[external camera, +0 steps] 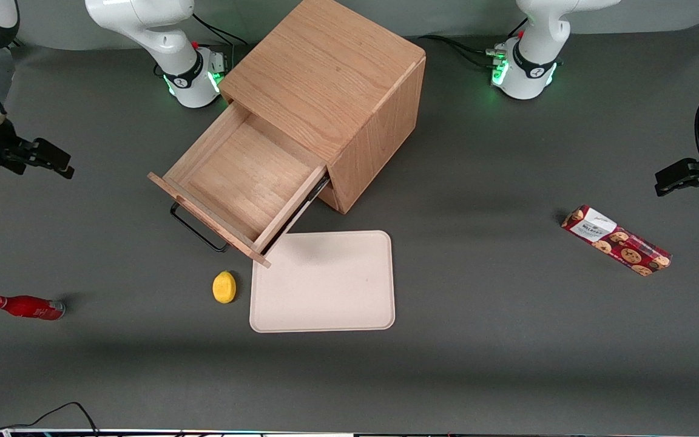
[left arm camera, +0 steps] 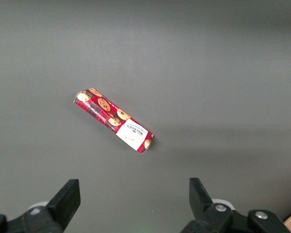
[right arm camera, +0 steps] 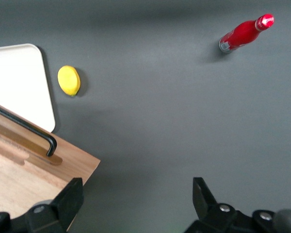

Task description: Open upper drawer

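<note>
Front view shows the upper drawer [external camera: 241, 182] pulled well out of the wooden cabinet [external camera: 332, 91] in the upper middle of the frame, its plain tray bare and its black handle [external camera: 196, 230] hanging off the front panel. Just below the drawer's front corner lies a cream tray [external camera: 324, 282], and a yellow lemon [external camera: 224, 287] sits close beside that tray. A red bottle [external camera: 27, 307] stands upright at the lower left of the frame, and a red biscuit packet [external camera: 616, 240] rests at the right. At the left edge the gripper [external camera: 37, 156] hangs above the grey table [external camera: 507, 340], clear of the drawer. From the wrist camera its fingers [right arm camera: 70, 201] stand spread apart, grasping nothing.
</note>
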Motion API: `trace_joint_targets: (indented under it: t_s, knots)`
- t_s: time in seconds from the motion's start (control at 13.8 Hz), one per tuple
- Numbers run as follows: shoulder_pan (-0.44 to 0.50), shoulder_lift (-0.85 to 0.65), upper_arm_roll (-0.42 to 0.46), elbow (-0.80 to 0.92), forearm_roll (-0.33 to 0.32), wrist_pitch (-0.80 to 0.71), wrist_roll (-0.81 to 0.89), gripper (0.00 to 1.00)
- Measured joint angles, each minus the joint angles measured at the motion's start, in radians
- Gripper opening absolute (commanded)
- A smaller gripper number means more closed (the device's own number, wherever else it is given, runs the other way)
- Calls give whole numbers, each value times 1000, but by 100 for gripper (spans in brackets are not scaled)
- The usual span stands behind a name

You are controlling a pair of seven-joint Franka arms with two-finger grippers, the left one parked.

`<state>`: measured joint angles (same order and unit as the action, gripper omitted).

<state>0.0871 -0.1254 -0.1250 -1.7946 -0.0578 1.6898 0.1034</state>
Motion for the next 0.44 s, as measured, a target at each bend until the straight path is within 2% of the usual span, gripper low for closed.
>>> trace_joint_targets:
  t_s: [0.22, 0.44]
  knots:
    - [-2, 25, -1, 21, 74, -1, -1, 100]
    - [-4, 30, -4, 21, 97, -1, -3, 100]
